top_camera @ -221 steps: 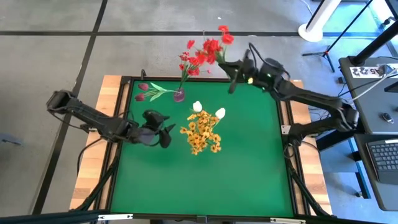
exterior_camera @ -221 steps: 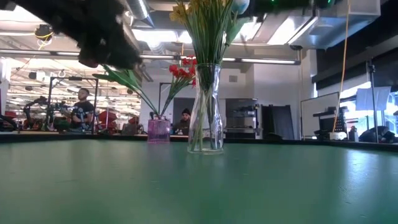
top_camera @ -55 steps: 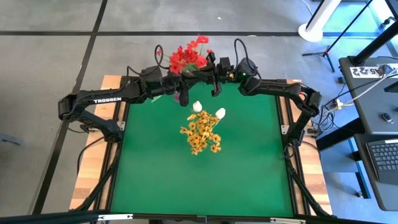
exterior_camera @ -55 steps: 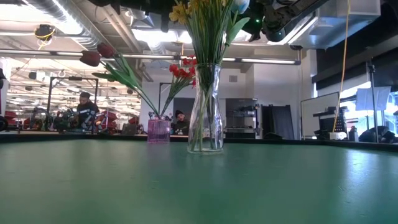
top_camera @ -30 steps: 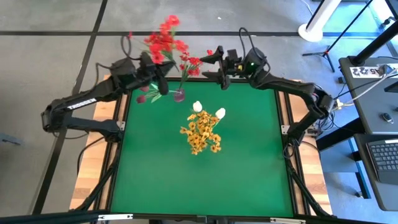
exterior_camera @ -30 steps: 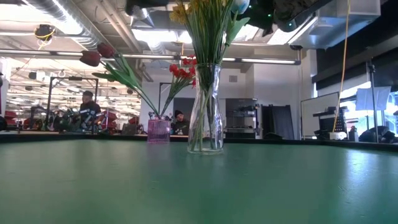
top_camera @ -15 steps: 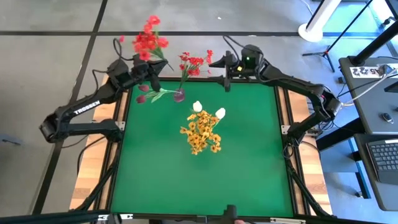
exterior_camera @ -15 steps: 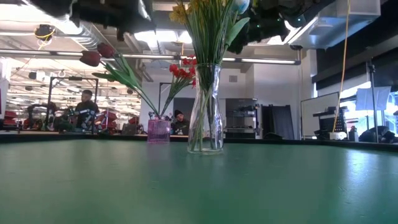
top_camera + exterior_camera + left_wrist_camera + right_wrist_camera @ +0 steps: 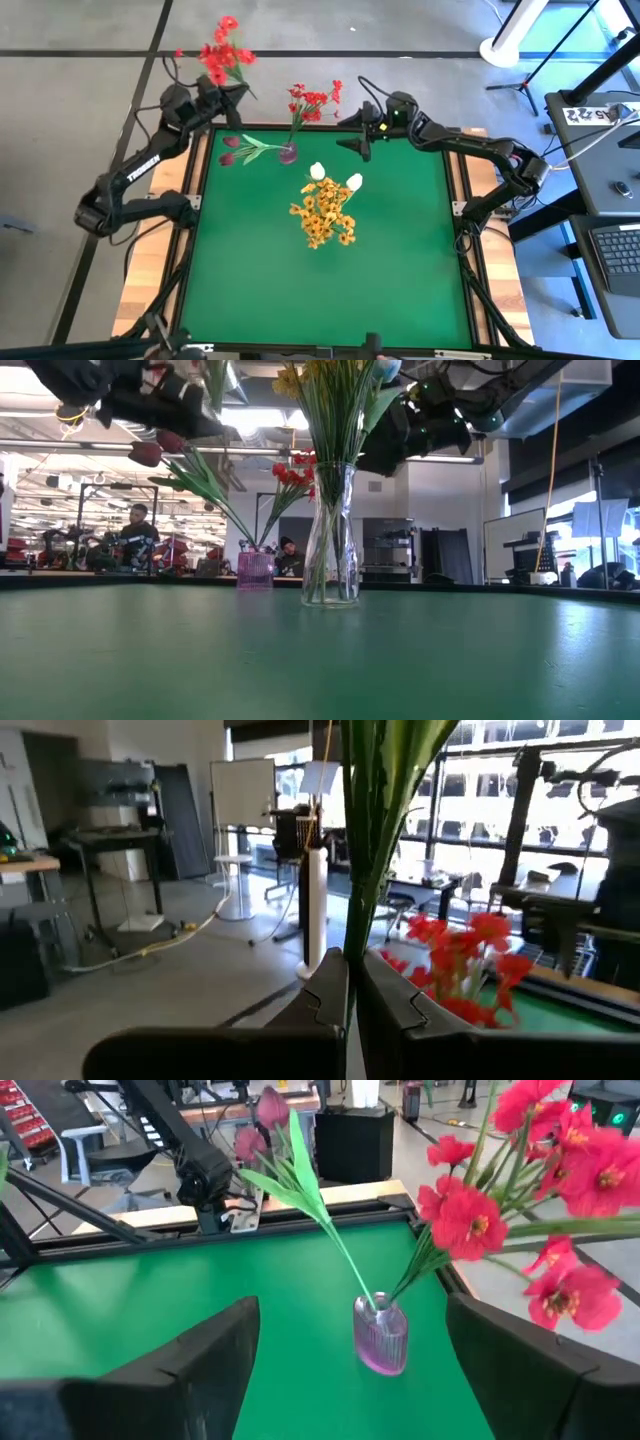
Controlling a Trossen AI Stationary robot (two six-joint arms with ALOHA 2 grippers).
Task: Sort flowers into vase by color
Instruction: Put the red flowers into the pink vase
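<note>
Swinging outward over the last second, the left gripper now sits at the upper left of the high view, past the table's far-left corner and over the floor, carrying a red blossom spray that a moment ago hung above the small purple vase; the spray seems to have passed from the right arm to the left, and it has drifted away from the vase rather than toward it. The right gripper, near the upper middle of that view, has backed off to the green mat's far edge, empty. The purple vase holds dark red tulip buds and a red spray, while the clear vase with yellow-orange blossoms and white buds stands mid-table. In the low view, the clear vase stands centre, the purple vase left of it, and the left arm's gripper hangs in the upper left corner. The left wrist view shows its fingers pinched narrow on the green stem, with red blooms lower right. The right wrist view shows that claw's fingers spread wide, holding nothing, looking at the purple vase between them. I judge the red spray must yet be brought back and lowered into the purple vase.
</note>
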